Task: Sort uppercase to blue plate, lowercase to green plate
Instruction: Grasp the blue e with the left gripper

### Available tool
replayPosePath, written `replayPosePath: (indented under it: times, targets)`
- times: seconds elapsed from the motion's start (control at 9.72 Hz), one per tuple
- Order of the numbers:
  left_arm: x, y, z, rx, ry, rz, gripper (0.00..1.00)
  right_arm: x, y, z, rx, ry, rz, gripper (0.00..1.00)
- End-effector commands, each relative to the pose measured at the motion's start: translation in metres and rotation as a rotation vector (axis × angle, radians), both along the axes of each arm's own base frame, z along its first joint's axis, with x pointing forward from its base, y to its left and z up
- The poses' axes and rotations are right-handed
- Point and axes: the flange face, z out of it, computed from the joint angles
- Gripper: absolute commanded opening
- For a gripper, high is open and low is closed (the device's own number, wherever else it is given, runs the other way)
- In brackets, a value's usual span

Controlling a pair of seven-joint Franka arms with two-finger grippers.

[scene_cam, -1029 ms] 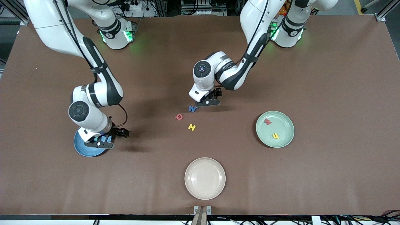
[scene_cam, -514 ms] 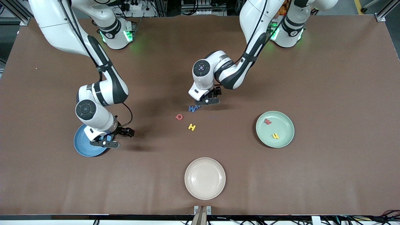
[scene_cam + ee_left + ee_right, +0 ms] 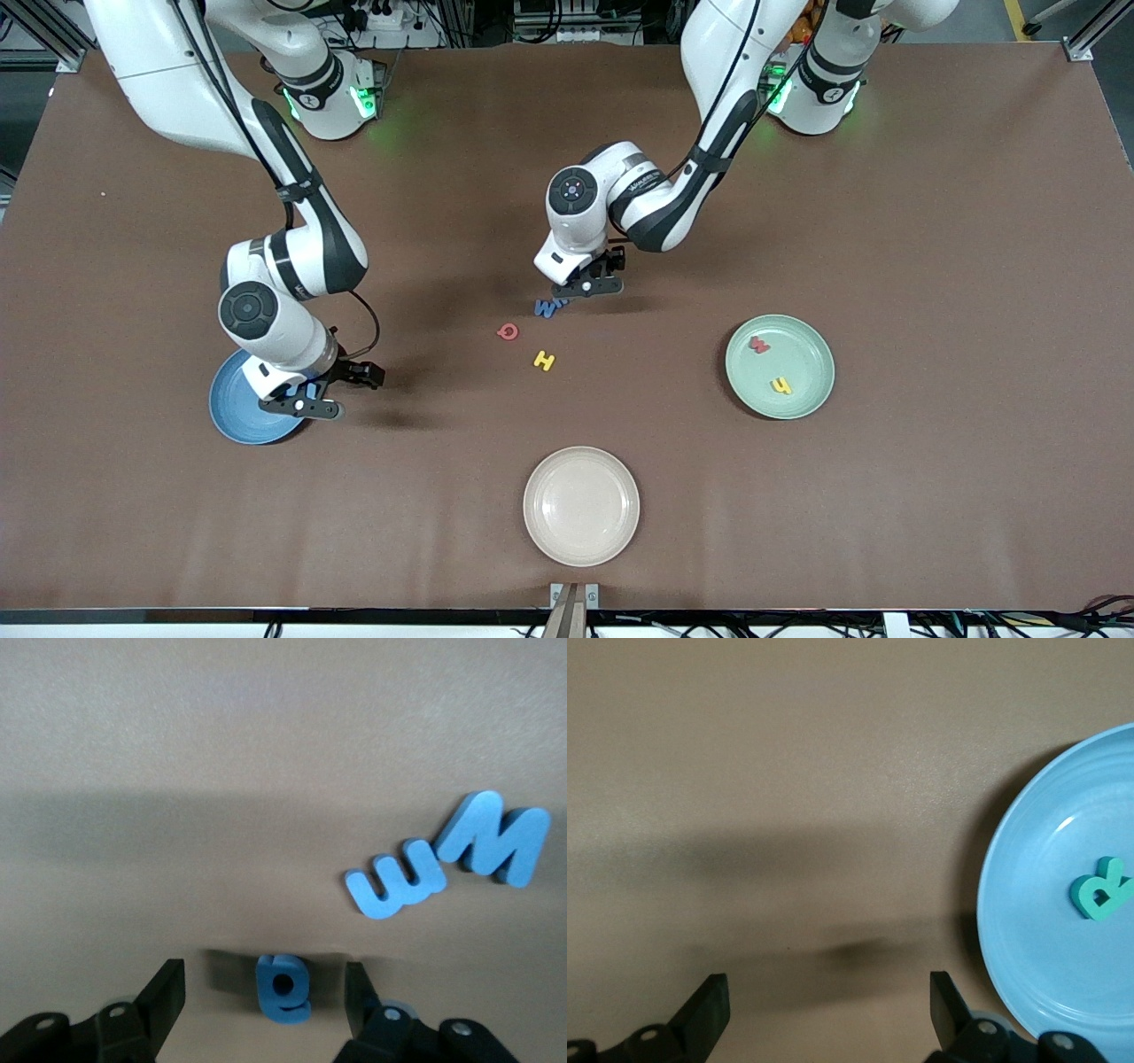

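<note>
Left wrist view shows the left gripper (image 3: 264,992) straddling the blue a (image 3: 283,989), fingers (image 3: 165,989) spread for pinching — the right gripper (image 3: 824,1005), fingers spread and empty, hangs by the blue plate (image 3: 1028,930).

A brown bench (image 3: 930,221) carries everything. Near its middle lie a red Q (image 3: 508,331) and a yellow H (image 3: 544,361), the H at about four o'clock from the Q. At one o'clock from the Q lie a blue W (image 3: 493,837) and a blue m (image 3: 396,881), touching each other, with a blue a (image 3: 283,988) just beside them. A blue plate (image 3: 232,412) rests toward the right arm's end, a green plate (image 3: 802,403) toward the left arm's end, and a cream plate (image 3: 580,505) at six o'clock from the H, nearest the front camera.
</note>
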Motion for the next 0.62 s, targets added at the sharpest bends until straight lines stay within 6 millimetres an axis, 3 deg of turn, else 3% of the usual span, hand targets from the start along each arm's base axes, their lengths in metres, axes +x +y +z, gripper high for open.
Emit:
replayPosePath:
  times: [0.0,0.51]
  targets:
    - [-0.0013,0.0031,0.0120,-0.005,-0.021,0.015,0.81,0.0019,0.0016,0.0009,-0.003,-0.001,-0.015,1.00]
    - [-0.0048,0.0026,0.0026,-0.038,-0.036,0.022,0.82,0.0013,0.0014,0.0002,-0.004,0.002,-0.015,1.00]
